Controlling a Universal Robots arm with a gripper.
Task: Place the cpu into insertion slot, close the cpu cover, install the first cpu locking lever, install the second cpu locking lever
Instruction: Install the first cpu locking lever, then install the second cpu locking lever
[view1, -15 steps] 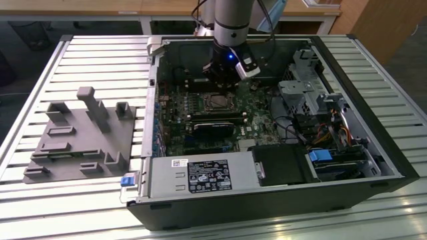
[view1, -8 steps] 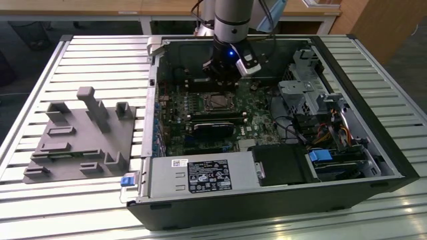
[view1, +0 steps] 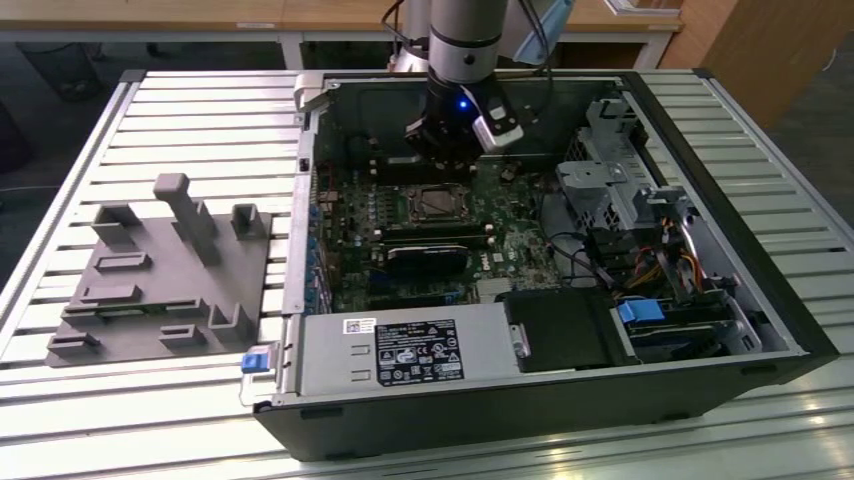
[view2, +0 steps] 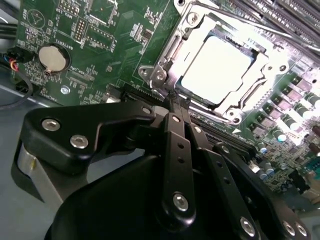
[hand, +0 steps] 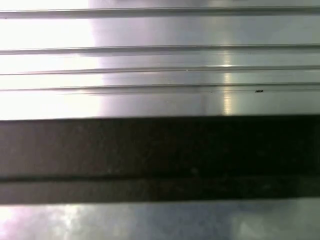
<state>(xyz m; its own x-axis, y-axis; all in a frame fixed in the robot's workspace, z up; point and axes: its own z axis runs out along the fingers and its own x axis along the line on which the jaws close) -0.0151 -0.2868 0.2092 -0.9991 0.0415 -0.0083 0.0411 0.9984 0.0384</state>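
Note:
The cpu (view2: 215, 67) lies flat in the insertion slot (view1: 434, 205) on the green board, its pale face bright under the light. The silvery cpu cover (view2: 172, 47) lies down around it, and the chip shows through its window. Thin metal bars run along the frame's sides; whether they are latched I cannot tell. My gripper (view2: 176, 100) hangs just off one edge of the socket, black fingers (view2: 172, 130) pressed together with nothing between them. In the exterior view the gripper (view1: 443, 165) sits just behind the socket, inside the open computer case.
The case walls (view1: 310, 150) ring the board. Black memory slots (view1: 427, 235) lie beside the socket. A drive cage (view1: 614, 180) and cables fill the exterior view's right, the power supply (view1: 400, 350) the front. A grey fixture block (view1: 160, 270) stands on the slatted table.

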